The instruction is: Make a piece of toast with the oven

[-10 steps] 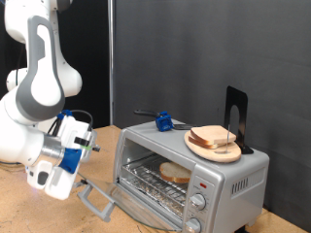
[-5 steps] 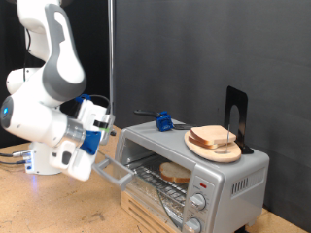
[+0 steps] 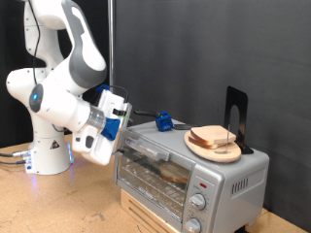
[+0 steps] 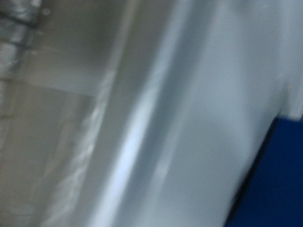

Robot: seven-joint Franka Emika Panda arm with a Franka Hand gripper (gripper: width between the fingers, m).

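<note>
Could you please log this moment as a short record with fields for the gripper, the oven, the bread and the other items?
gripper: at the top edge of the oven door; fingers hidden
oven: silver, door nearly shut
oven door: glass, close to upright
piece of toast: inside the oven on the rack, seen through the glass
plate: round, wooden, on the oven top, bread on it
blue object: on the oven top
wrist view: blurred, shiny surface only

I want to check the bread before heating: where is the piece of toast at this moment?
In the exterior view, the piece of toast lies inside the oven on its wire rack, behind the glass door, below the wooden plate, right of the gripper.
</note>
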